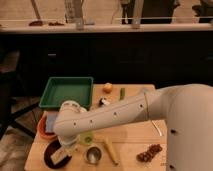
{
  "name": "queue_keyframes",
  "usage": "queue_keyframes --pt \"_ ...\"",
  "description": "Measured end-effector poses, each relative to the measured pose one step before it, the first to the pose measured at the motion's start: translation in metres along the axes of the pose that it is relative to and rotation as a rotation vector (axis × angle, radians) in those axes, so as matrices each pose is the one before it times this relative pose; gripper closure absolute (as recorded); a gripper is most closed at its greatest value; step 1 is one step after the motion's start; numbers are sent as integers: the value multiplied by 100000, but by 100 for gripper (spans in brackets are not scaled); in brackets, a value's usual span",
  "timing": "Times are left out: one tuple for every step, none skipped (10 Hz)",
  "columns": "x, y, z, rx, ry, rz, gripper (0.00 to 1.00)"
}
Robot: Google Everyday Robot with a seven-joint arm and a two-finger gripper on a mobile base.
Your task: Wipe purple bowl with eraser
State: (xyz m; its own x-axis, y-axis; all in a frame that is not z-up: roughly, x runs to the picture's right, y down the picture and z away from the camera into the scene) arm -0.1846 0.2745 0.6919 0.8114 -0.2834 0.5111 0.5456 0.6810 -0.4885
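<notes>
At the table's near edge sits the purple bowl [49,154], the gripper [62,154] low over it with the eraser [61,157] a pale block at its tip; whether it is clamped I cannot tell. A metal cup [93,154] stands just right of the bowl, an orange bowl [41,131] just behind, a green tray [67,92] farther back.

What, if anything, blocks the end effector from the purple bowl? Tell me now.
Likely yes, it can reach: the end effector hangs right over the purple bowl at the table's front left, and nothing visible lies between them.
</notes>
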Motion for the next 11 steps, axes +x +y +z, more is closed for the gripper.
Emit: queue_keyframes --pt "289 -354 -110 -20 953 -408 100" --pt "198 -406 -69 -127 964 -622 100" --pt "104 -546 -66 159 716 -845 100" --pt "11 -582 -101 448 362 -867 100" --pt "-296 -744 -168 832 -53 -1368 100" --pt "-402 -470 -159 707 -254 -1209 100" --pt "-823 -594 -278 947 -578 -1602 100" --pt "-730 -273 -252 658 -594 -1441 100" --pt "-620 52 -486 800 -545 -1369 100" --pt "-340 242 -270 130 -255 -622 100" --pt "-281 658 -300 -326 -146 -382 100"
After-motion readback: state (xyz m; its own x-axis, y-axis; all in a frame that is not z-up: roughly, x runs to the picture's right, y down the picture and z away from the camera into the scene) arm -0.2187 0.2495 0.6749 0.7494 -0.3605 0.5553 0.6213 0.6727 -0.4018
